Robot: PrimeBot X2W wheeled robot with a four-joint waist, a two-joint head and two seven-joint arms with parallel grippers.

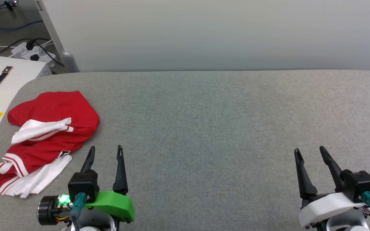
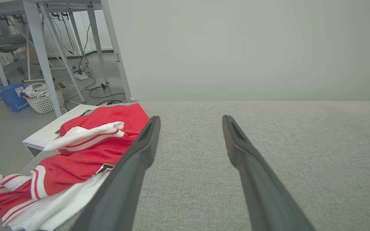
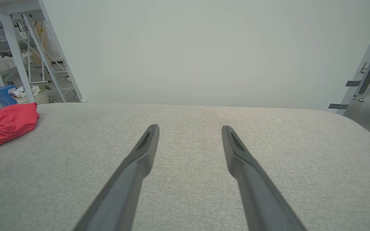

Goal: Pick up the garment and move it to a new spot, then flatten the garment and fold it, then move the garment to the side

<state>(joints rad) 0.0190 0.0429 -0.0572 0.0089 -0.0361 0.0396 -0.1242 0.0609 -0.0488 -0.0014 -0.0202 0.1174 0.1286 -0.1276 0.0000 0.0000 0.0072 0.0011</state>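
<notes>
**Both grippers open over the table, garment crumpled at its left edge**

The left gripper (image 1: 106, 148), with two long dark fingers on a green mount, hovers over the near left part of the grey fabric-covered table (image 1: 204, 128). Its fingers stand well apart and nothing is between them. The right gripper (image 1: 309, 149), on a white mount, hovers over the near right part of the table, its fingers equally spread and holding nothing.

The red jersey-style garment with white sleeves and red-and-white striped trim (image 1: 53, 128) lies in a crumpled heap along the left edge of the table, just beside the left gripper and not touching it. One white sleeve is folded across the top of the heap, and another white part lies at its near edge. The head view gives the whole outline of the heap. The left wrist view comes closer: there a small piece of a black, white-outlined print is seen under the red folds. In the right wrist view the garment is a red lump at the far left of the table, well apart from the right gripper.

Beyond the far edge of the table stands a plain pale wall panel (image 1: 204, 32). Left of the table, the head view shows a white box with a black strap handle (image 1: 2, 86) and a white power strip with black plugs (image 1: 32, 51) on the floor. The left wrist view adds a white woven basket (image 2: 45, 99) and a blue box (image 2: 11, 96) under grey metal frame legs (image 2: 43, 48). The right wrist view adds a grey post with dark tape pieces (image 3: 369, 61), right of the table.
</notes>
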